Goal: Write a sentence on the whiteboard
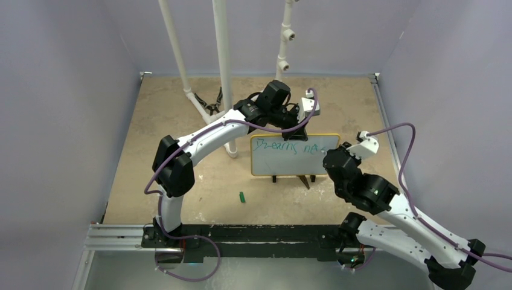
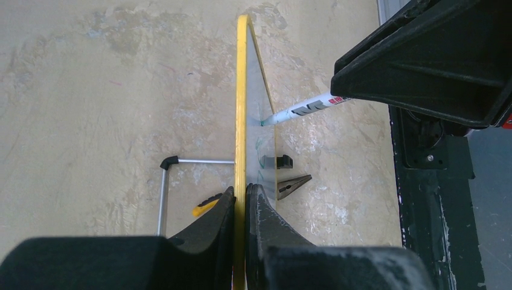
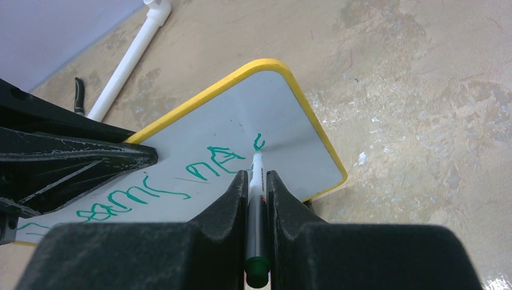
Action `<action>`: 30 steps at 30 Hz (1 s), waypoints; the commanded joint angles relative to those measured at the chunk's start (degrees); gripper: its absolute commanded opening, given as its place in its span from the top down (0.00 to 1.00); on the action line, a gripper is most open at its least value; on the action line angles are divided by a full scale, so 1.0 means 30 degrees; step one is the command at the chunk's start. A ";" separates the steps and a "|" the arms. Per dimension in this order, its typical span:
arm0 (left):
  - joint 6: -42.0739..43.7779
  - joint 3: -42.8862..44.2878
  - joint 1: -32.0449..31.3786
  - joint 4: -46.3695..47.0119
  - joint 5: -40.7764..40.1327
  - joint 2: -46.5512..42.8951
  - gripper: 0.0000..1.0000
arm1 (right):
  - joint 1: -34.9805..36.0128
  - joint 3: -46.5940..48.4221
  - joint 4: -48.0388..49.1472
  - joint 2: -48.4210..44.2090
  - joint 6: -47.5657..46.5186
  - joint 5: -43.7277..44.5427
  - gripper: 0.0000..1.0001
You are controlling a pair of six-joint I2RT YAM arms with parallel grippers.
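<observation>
The whiteboard stands upright on the table, its yellow rim edge-on in the left wrist view. My left gripper is shut on its top edge. Green lettering reads roughly "Dreams ne" plus a short fresh stroke. My right gripper is shut on a green marker whose tip touches the board face just below that stroke. The marker also shows in the left wrist view, touching the board. In the top view the right gripper is at the board's right edge.
A small green cap lies on the table in front of the board, to its left. A dark pliers-like tool lies at the board's foot. A wire stand sits behind the board. White pipes rise at the back.
</observation>
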 commanded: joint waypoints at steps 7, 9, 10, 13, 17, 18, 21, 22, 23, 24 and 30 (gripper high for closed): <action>0.1005 -0.0418 0.0015 -0.0828 -0.0150 -0.0391 1.00 | -0.0029 0.0284 -0.0545 0.0536 0.1407 0.1200 1.00; 0.1015 -0.0432 0.0016 -0.0853 -0.0150 -0.0382 1.00 | -0.0013 0.0414 -0.1062 0.0711 0.1959 0.1403 1.00; 0.1020 -0.0427 0.0009 -0.0866 -0.0150 -0.0382 1.00 | -0.0012 0.0481 -0.1308 0.0794 0.2212 0.1444 1.00; 0.1008 -0.0412 0.0014 -0.0857 -0.0150 -0.0381 1.00 | -0.0013 0.0570 -0.1697 0.0848 0.2669 0.1673 1.00; 0.1005 -0.0429 0.0024 -0.0853 -0.0160 -0.0412 1.00 | -0.0012 0.0642 -0.2294 0.0728 0.3416 0.2006 1.00; 0.1011 -0.0412 0.0024 -0.0863 -0.0184 -0.0419 1.00 | -0.0012 0.0641 -0.2323 0.0639 0.3448 0.2028 1.00; 0.1011 -0.0457 0.0009 -0.0850 -0.0179 -0.0449 1.00 | -0.0012 0.0619 -0.2338 0.0305 0.3553 0.2073 1.00; 0.1005 -0.0463 0.0015 -0.0862 -0.0179 -0.0412 1.00 | -0.0012 0.0594 -0.2328 0.0176 0.3542 0.2073 1.00; 0.1008 -0.0457 0.0009 -0.0842 -0.0204 -0.0426 1.00 | -0.0027 0.0606 -0.2327 0.0043 0.3541 0.2051 1.00; 0.1004 -0.0463 0.0015 -0.0821 -0.0230 -0.0417 1.00 | -0.0014 0.0603 -0.2301 -0.0099 0.3501 0.1993 1.00; 0.0975 -0.0463 0.0020 -0.0810 -0.0355 -0.0431 1.00 | -0.0012 0.0313 -0.0816 -0.1802 0.1712 0.0976 1.00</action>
